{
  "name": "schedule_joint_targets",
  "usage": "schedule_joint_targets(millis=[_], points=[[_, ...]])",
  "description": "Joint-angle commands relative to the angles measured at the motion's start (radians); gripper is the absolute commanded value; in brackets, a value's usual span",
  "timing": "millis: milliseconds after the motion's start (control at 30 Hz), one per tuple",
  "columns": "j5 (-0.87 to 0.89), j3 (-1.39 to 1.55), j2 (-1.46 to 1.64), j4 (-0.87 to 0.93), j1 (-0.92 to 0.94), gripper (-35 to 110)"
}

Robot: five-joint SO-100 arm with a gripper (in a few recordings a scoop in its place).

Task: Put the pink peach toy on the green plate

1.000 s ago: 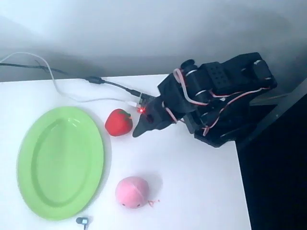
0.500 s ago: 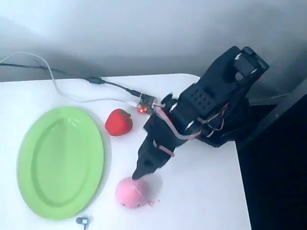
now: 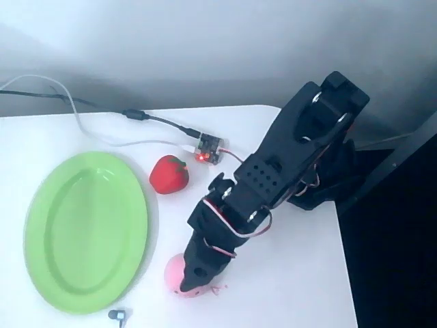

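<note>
The pink peach toy (image 3: 173, 272) lies on the white table near the front, just right of the green plate (image 3: 85, 231); only its left part shows. My black gripper (image 3: 192, 281) reaches down over the peach and covers most of it. Its fingers merge into one dark shape over the toy, so I cannot tell whether they are open or shut. The large oval plate lies at the left with nothing on it.
A red strawberry toy (image 3: 168, 174) sits right of the plate's upper rim. A small circuit board (image 3: 208, 149) with a lit red light and its cables lie behind it. The table's right edge (image 3: 345, 260) runs close to the arm's base. A small grey object (image 3: 117, 316) lies by the front edge.
The arm has stretched forward and down from beside the strawberry toy to the peach; the gripper now covers most of the peach. The toys and plate have not moved.
</note>
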Motion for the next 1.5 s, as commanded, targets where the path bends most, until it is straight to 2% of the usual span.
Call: schedule_joint_targets(millis=[0,500,800,867,1033,1300,1467], points=[[0.025,-0.014,-0.005,0.002,-0.028,43],[0.028,-0.072,-0.158,0.002,-0.035,41],[0.029,-0.126,-0.267,0.002,-0.034,31],[0.029,-0.135,-0.281,0.002,-0.035,25],[0.057,-0.149,-0.307,0.005,-0.048,0],[0.064,-0.163,-0.324,0.005,-0.057,0],[0.094,-0.153,-0.295,0.005,-0.055,20]])
